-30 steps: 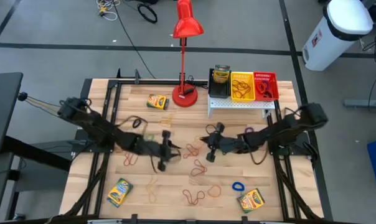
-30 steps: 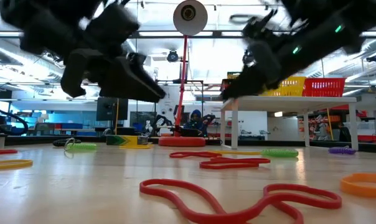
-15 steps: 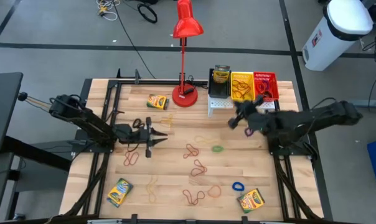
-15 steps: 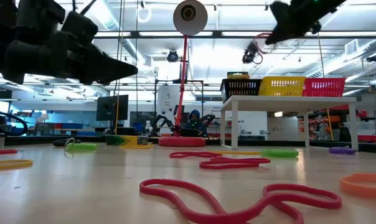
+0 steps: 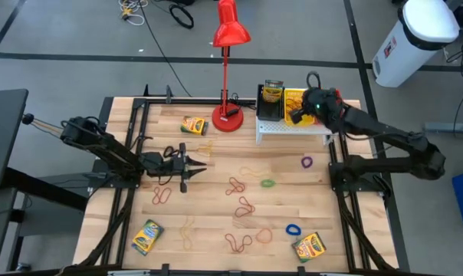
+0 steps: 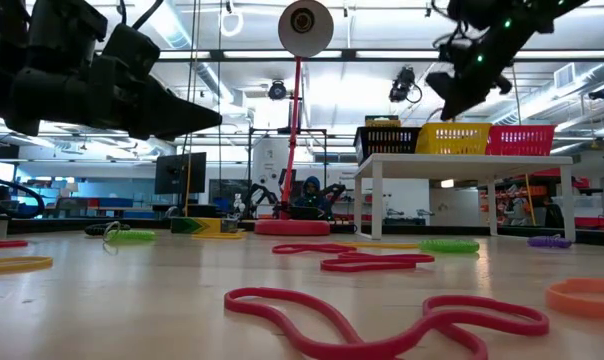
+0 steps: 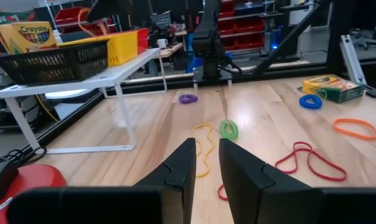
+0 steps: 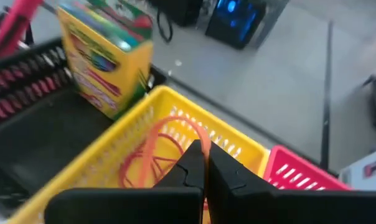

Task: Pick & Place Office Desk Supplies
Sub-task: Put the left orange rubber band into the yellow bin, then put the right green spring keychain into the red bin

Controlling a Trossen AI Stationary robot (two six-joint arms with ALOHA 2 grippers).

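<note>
While the left gripper (image 5: 192, 165) hangs at centre-left of the high view over the pale wooden tabletop (image 5: 216, 207), its jaws stand narrowly parted with nothing visible between them; the left wrist view shows bare wood in the gap. Around it lie loose thin rubber-band loops: a dark red loop (image 5: 162, 195) just below it, tangled red loops (image 5: 236, 185) toward the centre, and a small green loop (image 5: 268, 183) further right. Three yellow-and-green cardboard crayon boxes rest flat on the tabletop: one (image 5: 194, 125) at upper centre-left beside the tall red desk lamp (image 5: 228, 69), one (image 5: 146, 236) at lower left, one (image 5: 309, 247) at lower right.

At upper right, a white raised shelf (image 5: 296, 128) carries the black mesh bin (image 5: 270, 106), which holds an upright crayon box (image 8: 104, 56), then the yellow mesh bin (image 5: 296, 107) and the red mesh bin (image 5: 328, 107). The right gripper (image 5: 299, 113) is poised over the yellow bin, jaws pressed together; an orange rubber-band loop (image 8: 158, 148) lies just ahead of their tips, but whether it is pinched cannot be told.

The step in hand appears to be delivery of a band into the yellow bin. Next, the right jaws would need to part above the bin and withdraw, while the left gripper stays still where it is.
</note>
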